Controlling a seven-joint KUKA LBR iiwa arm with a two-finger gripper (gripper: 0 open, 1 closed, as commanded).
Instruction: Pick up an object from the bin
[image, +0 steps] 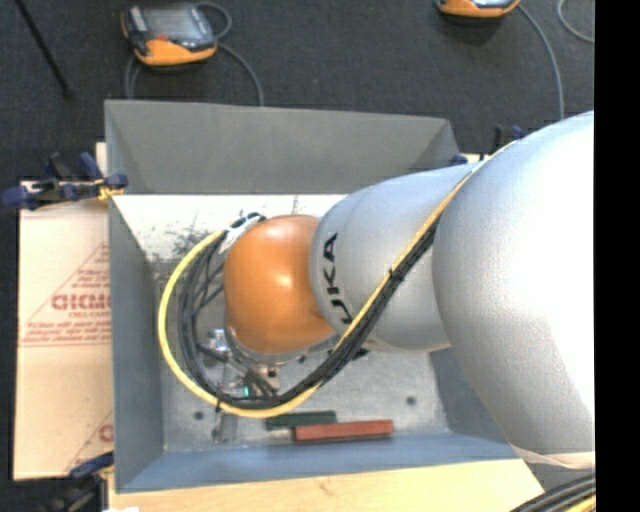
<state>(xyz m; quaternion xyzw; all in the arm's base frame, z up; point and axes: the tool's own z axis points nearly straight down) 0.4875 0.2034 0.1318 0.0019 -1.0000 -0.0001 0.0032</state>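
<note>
My gripper (228, 366) is low in the bin's front-left part, and a bit of its metal body shows beneath the orange wrist cover. A long red-brown flat bar (345, 431) lies on the bin floor along the front wall, to the right of the gripper. A shorter dark green bar (300, 420) lies right behind it, parallel and touching or nearly so. Both bars are apart from the gripper, and I see nothing held in it.
The arm with its orange cover and looped yellow and black cables spans the bin from the right and hides most of the floor. Dark specks mark the floor at the back left. The front wall runs close in front of the bars.
</note>
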